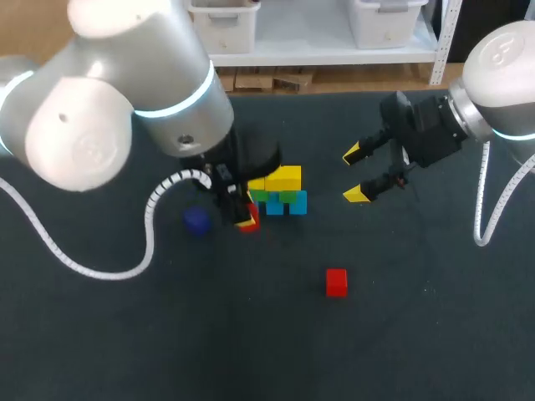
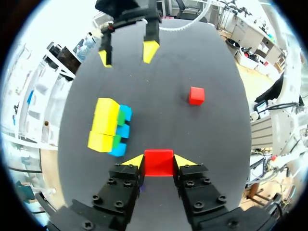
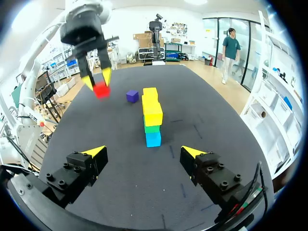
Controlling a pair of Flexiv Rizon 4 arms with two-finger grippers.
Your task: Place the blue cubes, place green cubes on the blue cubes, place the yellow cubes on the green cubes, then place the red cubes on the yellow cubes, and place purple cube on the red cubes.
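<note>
Your left gripper [image 2: 158, 160] pinched a red cube [image 2: 158, 166]; ahead of its jaws stood the finished blue-green-yellow stack [image 2: 107, 124]. Your right gripper [image 3: 144, 151] was spread, empty. A second red cube [image 2: 196, 95] and the purple cube [image 3: 132, 96] were not yet placed.

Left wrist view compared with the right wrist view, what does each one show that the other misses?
Only the left wrist view shows the loose red cube. Only the right wrist view shows the purple cube. Both show the blue, green and yellow stack, the held red cube clamped in the left gripper, and the open right gripper.
</note>
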